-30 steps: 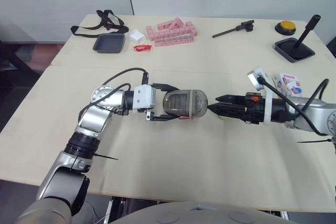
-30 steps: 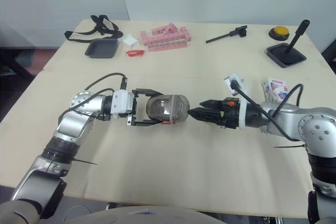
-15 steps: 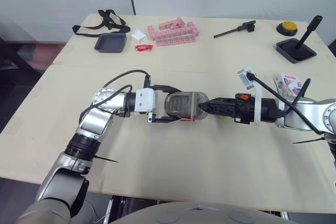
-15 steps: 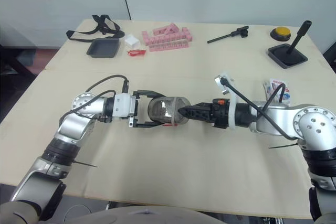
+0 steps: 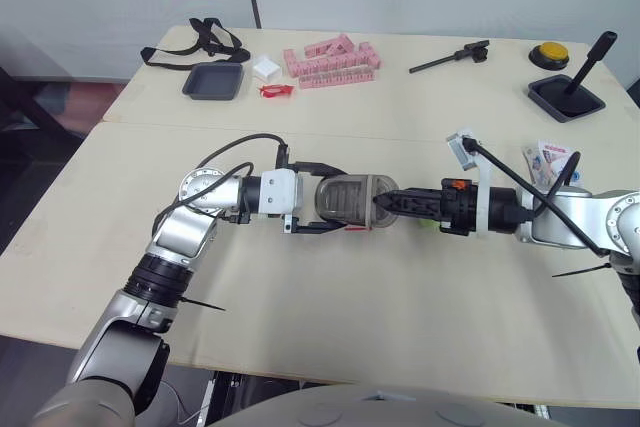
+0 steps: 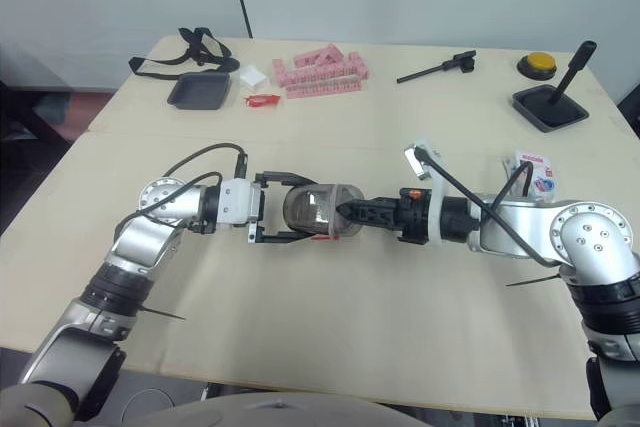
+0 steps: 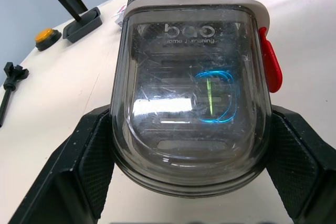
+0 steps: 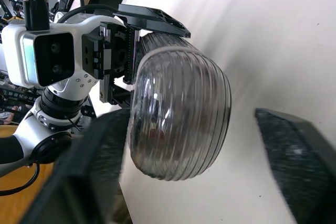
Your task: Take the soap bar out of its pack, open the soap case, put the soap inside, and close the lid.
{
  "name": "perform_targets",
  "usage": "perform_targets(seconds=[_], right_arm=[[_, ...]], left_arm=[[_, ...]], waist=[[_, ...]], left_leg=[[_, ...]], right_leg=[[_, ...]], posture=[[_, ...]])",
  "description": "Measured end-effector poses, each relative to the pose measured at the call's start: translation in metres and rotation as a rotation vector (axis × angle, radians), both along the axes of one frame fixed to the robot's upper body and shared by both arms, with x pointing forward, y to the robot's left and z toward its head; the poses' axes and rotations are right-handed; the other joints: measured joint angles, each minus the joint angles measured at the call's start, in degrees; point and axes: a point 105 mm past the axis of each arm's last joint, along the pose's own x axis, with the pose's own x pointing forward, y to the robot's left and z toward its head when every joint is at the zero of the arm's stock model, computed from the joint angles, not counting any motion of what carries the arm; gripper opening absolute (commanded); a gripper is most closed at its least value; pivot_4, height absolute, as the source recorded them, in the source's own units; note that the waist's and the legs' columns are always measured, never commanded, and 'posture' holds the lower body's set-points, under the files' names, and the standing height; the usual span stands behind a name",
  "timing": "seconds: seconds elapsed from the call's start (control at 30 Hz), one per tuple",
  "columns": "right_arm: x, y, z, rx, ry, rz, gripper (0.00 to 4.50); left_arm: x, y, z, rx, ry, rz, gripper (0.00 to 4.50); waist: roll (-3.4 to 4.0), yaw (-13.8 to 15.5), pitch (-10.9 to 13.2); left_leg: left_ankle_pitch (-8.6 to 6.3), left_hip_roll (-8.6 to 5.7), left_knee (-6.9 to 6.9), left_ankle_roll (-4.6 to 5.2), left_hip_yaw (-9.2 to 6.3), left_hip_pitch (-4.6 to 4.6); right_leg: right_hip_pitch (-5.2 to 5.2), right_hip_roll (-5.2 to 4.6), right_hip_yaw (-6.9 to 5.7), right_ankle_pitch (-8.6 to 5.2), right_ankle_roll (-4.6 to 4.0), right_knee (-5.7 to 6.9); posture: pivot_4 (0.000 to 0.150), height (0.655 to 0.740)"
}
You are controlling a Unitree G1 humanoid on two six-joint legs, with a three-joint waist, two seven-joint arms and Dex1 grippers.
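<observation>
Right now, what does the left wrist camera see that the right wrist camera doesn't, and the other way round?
Left wrist view: the case from its clear face, with lettering, a red latch, and beyond it a yellow button and a black stand.
Right wrist view: the case's ribbed end, the wrist camera on the left arm, and the right gripper open, its fingers spread to either side of the case.
Both: the case, clamped at its sides by the left gripper.

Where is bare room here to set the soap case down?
Bare: the near table strip, in front of the soap case, and the band between it and the pink blocks. Crowded: the far edge, and beside the soap pack.
</observation>
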Motion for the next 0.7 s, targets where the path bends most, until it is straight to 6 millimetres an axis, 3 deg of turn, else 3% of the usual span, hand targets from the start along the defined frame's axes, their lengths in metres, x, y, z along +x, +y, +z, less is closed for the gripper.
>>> perform_targets(seconds=[0.07, 0.1, 0.7], right_arm=[[0.0005, 0.0007, 0.0008, 0.022, 0.01, 0.001, 2.15], [0.0006, 0.0009, 0.0013, 0.029, 0.013, 0.002, 2.11], [-0.0046, -0.0019, -0.0021, 0.122, 0.064, 0.059, 2.11]], left_arm=[[0.0007, 0.001, -0.0006, 0.005, -0.001, 0.006, 3.46], [0.0008, 0.0011, -0.0004, 0.004, -0.004, 0.006, 3.46], [-0.0015, 0.002, 0.0014, 0.007, -0.026, -0.018, 3.46]], waist=[[0.0, 0.0, 0.0], [0.0, 0.01, 0.0], [-0.01, 0.02, 0.0]], left_leg=[[0.0, 0.01, 0.0, 0.0, 0.0, -0.01], [0.0, 0.01, 0.0, 0.0, 0.0, -0.01], [0.01, 0.01, 0.0, 0.0, 0.0, -0.07]], right_leg=[[0.0, 0.0, -0.02, 0.0, 0.0, 0.0], [0.0, -0.01, -0.02, 0.0, 0.0, 0.0], [0.01, -0.04, -0.07, 0.0, -0.01, -0.05]], posture=[[0.15, 0.7109], [0.15, 0.7109], [0.15, 0.7109]])
